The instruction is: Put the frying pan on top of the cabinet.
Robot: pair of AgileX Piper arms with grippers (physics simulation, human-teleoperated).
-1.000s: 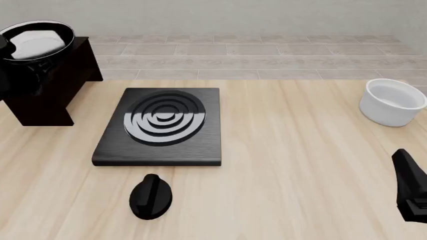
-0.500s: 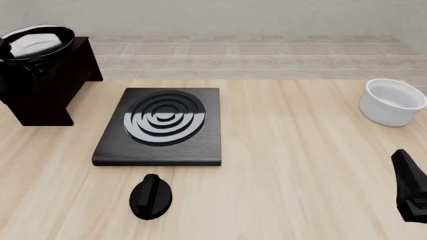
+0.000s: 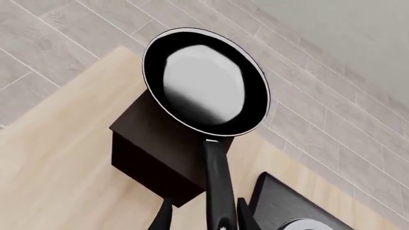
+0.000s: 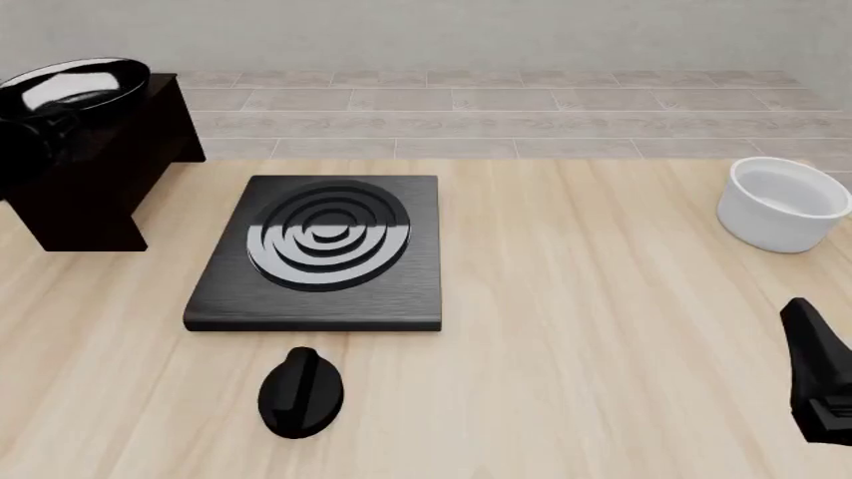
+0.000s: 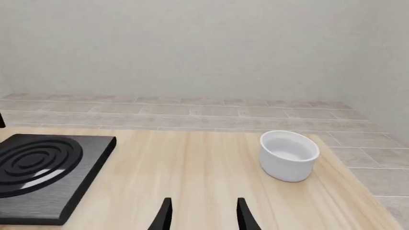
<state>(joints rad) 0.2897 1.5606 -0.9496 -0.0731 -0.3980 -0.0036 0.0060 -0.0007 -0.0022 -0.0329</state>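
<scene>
Overhead, front view: frying pan [image 4: 74, 85] sat tilted over top of cabinet [image 4: 94, 175] at far left; whether it rested on top could not be told. Stove plate [image 4: 319, 254] lay mid-table, black knob [image 4: 302, 392] nearer, white bowl [image 4: 785, 205] far right. Right arm [image 4: 819, 384] showed at near right edge.

Left wrist view: left gripper [image 3: 203, 218] pinched pan handle [image 3: 217, 182]; pan bowl hung above cabinet.

Right wrist view: right gripper [image 5: 201, 215] fingers spread, holding nothing, above bare table [image 5: 191, 163].
</scene>
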